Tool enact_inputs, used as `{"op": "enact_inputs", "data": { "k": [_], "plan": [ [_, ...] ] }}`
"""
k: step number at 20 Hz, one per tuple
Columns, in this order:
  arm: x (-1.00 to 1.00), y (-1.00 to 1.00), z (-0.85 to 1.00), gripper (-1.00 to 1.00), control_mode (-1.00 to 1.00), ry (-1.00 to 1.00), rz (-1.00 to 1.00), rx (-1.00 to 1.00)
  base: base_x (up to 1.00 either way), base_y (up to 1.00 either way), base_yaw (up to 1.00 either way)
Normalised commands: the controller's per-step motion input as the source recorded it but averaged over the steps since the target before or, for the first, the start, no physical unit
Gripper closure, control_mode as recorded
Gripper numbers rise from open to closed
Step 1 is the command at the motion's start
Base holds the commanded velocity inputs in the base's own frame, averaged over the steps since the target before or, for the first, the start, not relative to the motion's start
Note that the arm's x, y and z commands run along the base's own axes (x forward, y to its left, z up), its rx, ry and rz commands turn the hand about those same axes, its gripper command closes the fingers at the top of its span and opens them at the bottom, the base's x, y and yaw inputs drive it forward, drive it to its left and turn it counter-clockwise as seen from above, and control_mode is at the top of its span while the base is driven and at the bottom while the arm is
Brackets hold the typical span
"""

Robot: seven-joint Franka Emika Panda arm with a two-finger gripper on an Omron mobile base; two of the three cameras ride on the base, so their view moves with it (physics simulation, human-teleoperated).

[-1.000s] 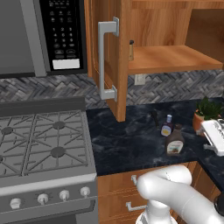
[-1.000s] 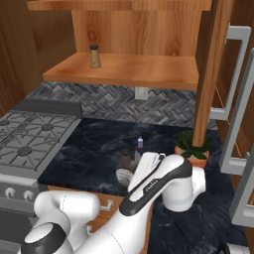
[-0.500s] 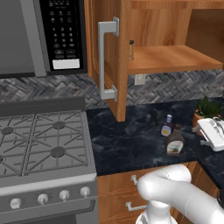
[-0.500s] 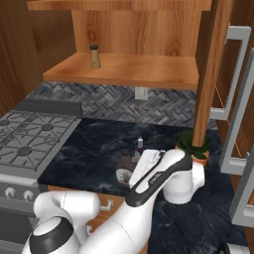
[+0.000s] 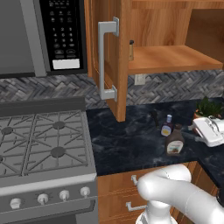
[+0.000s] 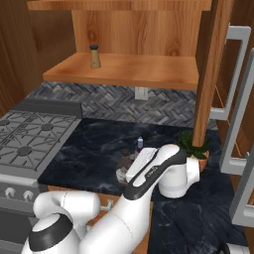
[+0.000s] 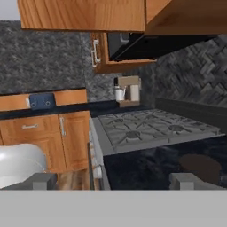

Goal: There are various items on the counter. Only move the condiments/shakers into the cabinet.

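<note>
A tan wooden shaker [image 5: 131, 49] [image 6: 94, 56] stands on the shelf of the open wooden cabinet [image 5: 175, 59]. On the black marbled counter [image 5: 127, 144] a brown syrup bottle [image 5: 175, 141] stands in front of a small dark-blue bottle [image 5: 166, 126] [image 6: 140, 144]. My gripper [image 5: 195, 132] [image 7: 115, 181] hangs just right of the syrup bottle, level with it, open and holding nothing. In the right base view my hand hides only the right part of the syrup bottle [image 6: 123, 166]. A dark brown blur [image 7: 199, 165] lies close to my right fingertip [image 7: 188, 179] in the hand view.
A green plant in an orange pot [image 5: 209, 107] [image 6: 194, 145] stands right behind my hand. A tiny dark object [image 5: 154, 117] lies near the blue bottle. The cabinet door [image 5: 107, 61] with its silver bar handle hangs open over the counter's left end. The gas stove [image 5: 43, 140] lies to the left.
My hand has crept left along the counter, from the plant's side toward the syrup bottle. The jaws have stayed wide. Bottles, shaker and plant have not moved.
</note>
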Motion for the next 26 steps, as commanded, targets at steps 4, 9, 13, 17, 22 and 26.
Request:
{"op": "enact_inputs", "data": {
  "k": [4, 9, 13, 17, 22, 26],
  "plan": [
    [0.12, 0.02, 0.0, -1.0, -1.0, 0.05, -0.13, 0.0, 0.0, 0.0, 0.0],
    [0.15, 0.07, 0.0, -1.0, -1.0, 0.07, -0.14, 0.0, 0.0, 0.0, 0.0],
    [0.03, 0.15, 0.0, -1.0, -1.0, 0.13, -0.1, 0.0, 0.0, 0.0, 0.0],
    [0.0, 0.06, 0.0, -1.0, -1.0, 0.13, -0.01, 0.0, 0.0, 0.0, 0.0],
    [0.0, 0.0, 0.0, -1.0, -1.0, 0.1, 0.0, 0.0, 0.0, 0.0, 0.0],
    [0.0, 0.03, 0.0, -1.0, -1.0, 0.05, 0.0, 0.0, 0.0, 0.0, 0.0]
  ]
}}
